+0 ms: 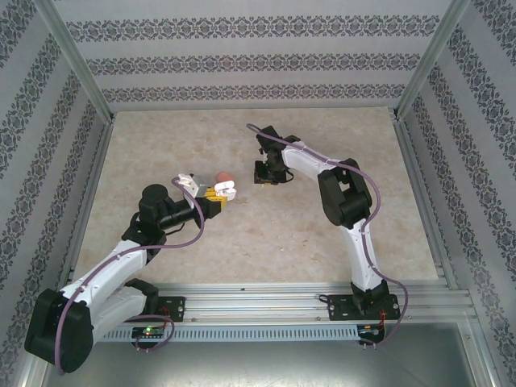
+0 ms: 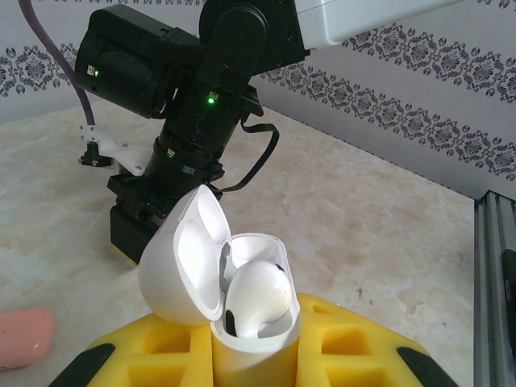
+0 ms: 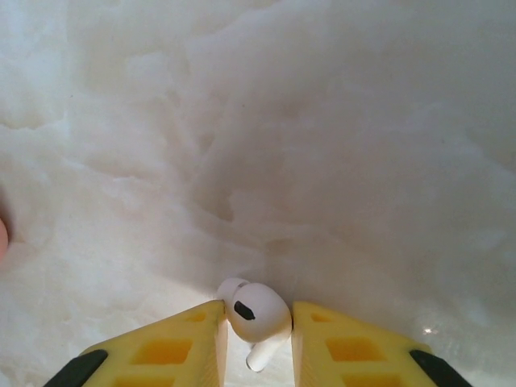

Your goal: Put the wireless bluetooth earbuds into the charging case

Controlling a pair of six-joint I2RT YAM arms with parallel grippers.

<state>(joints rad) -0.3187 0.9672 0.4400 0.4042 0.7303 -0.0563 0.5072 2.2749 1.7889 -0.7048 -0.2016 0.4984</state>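
The right gripper (image 1: 266, 172) is closing on a white earbud (image 3: 256, 313) down at the table (image 1: 242, 242), stem pointing to 6 o'clock in its wrist view. The open charging case (image 2: 266, 355), clamped in the left gripper (image 1: 211, 193), sits near at 9 o'clock overhead, one bud (image 2: 258, 294) seated

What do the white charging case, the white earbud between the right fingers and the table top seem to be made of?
The white charging case: likely hard plastic, glossy, with soft highlights on its open lid. The white earbud between the right fingers: seemingly the same smooth, shiny plastic. The table top: pale and marble-patterned; real stone or printed laminate, I cannot tell.
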